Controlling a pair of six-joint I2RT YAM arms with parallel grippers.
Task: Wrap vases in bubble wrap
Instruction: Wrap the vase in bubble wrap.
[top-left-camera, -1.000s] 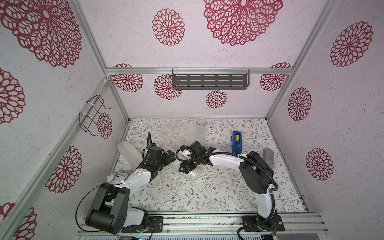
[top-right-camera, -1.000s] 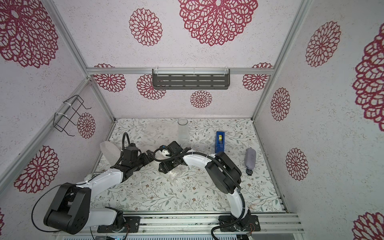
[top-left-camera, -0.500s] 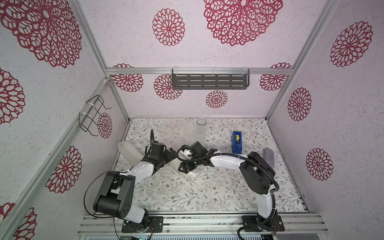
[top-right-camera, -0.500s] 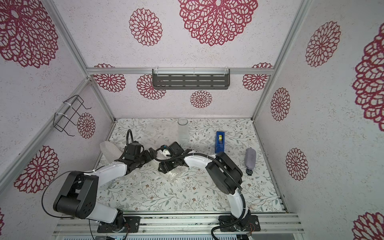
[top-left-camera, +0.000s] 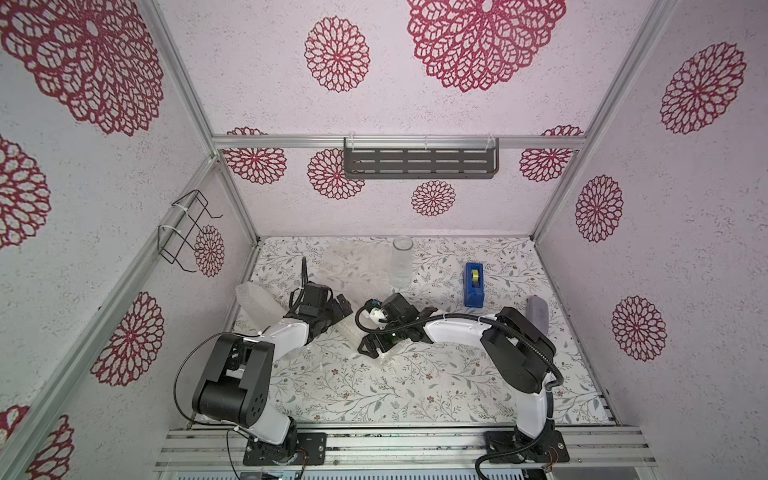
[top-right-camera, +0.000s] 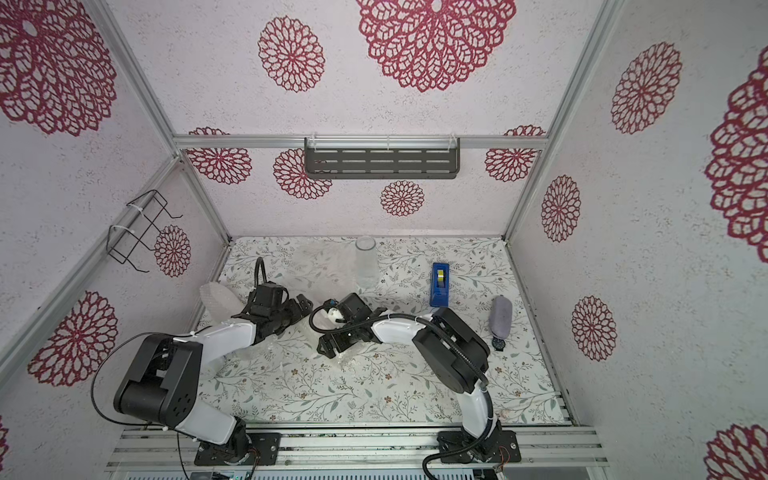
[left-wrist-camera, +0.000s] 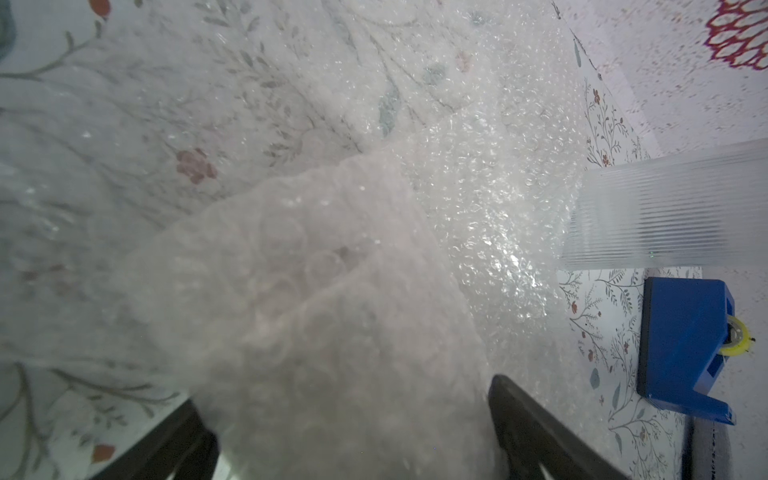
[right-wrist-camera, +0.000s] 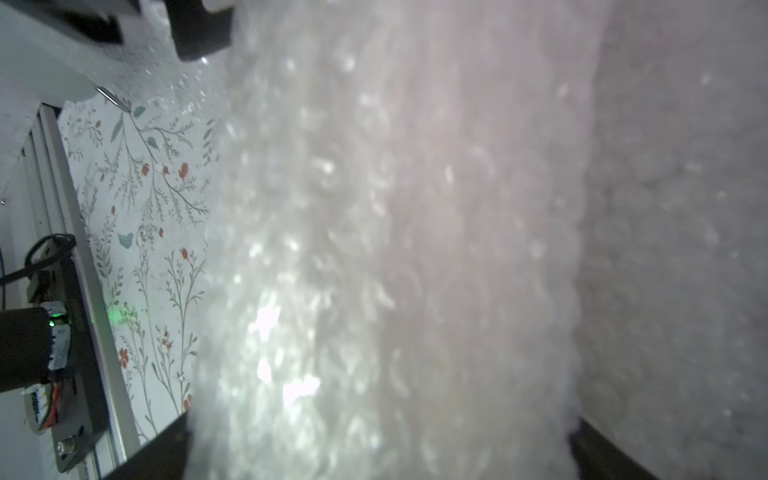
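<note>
A vase rolled in bubble wrap (top-left-camera: 348, 331) lies on the floral table between my two grippers. In the left wrist view the wrapped bundle (left-wrist-camera: 311, 311) fills the gap of my left gripper (left-wrist-camera: 345, 428), whose jaws stand wide on either side of it. My right gripper (right-wrist-camera: 378, 449) is spread just as wide around the same bundle (right-wrist-camera: 395, 228). In both top views the left gripper (top-left-camera: 341, 306) reaches in from the left and the right gripper (top-left-camera: 374, 347) from the right. A clear ribbed glass vase (top-left-camera: 402, 266) stands upright at the back on a flat bubble wrap sheet (top-left-camera: 353, 266).
Another bubble-wrapped bundle (top-left-camera: 255, 301) leans at the left wall. A blue tape dispenser (top-left-camera: 475, 284) stands right of centre. A grey-purple object (top-left-camera: 537, 313) sits by the right wall, with a small black item (top-right-camera: 498, 343) beside it. A dark shelf (top-left-camera: 419, 162) hangs on the back wall.
My left arm has shifted at the elbow, but its gripper has barely moved, still at the wrapped bundle. The right gripper's jaws have spread slightly wider.
</note>
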